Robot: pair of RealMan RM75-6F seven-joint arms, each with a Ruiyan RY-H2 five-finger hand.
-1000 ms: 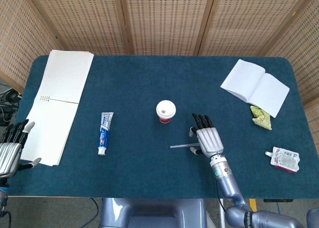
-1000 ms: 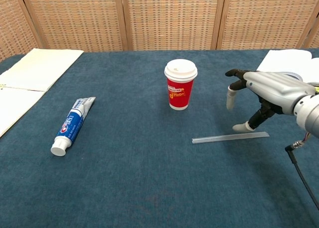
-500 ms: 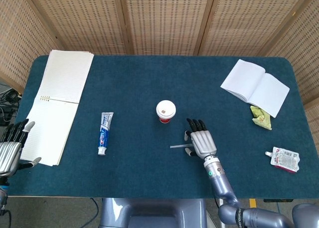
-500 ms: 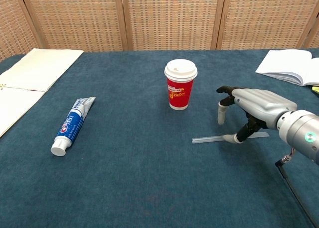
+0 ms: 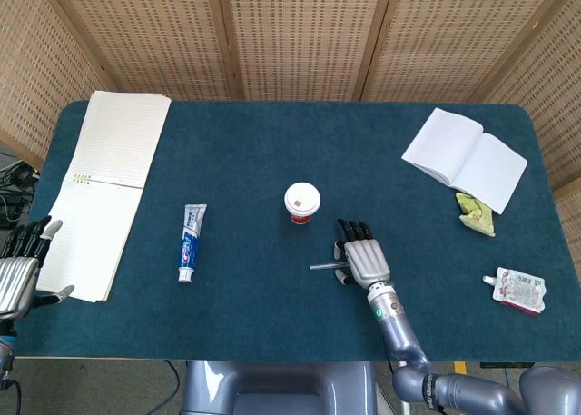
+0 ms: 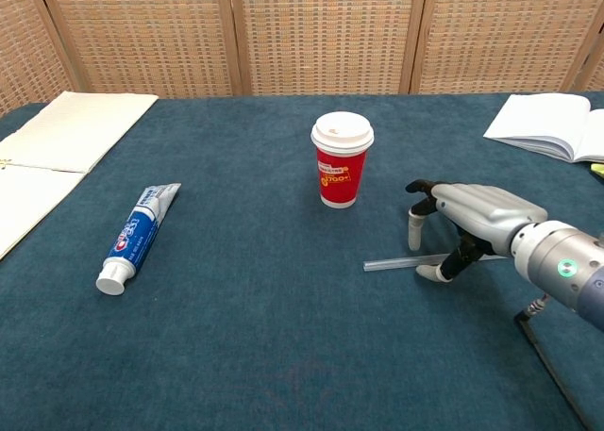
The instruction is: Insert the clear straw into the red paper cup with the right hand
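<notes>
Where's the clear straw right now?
The clear straw lies flat on the table, in front of the red paper cup, its right end under the right hand.

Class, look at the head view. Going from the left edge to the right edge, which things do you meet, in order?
Left hand → large notepad → toothpaste tube → red paper cup → right hand → open notebook → snack packet.

This is looking like a staged test area in a lab or office: a bench (image 5: 272, 152) covered in dark blue felt is standing before woven-cane folding screens (image 5: 300, 34), carrying a loose mix of notepads (image 5: 109, 179), toothpaste (image 5: 191, 242) and snack packets (image 5: 519, 290), with cables (image 5: 14, 192) trailing on the floor.
</notes>
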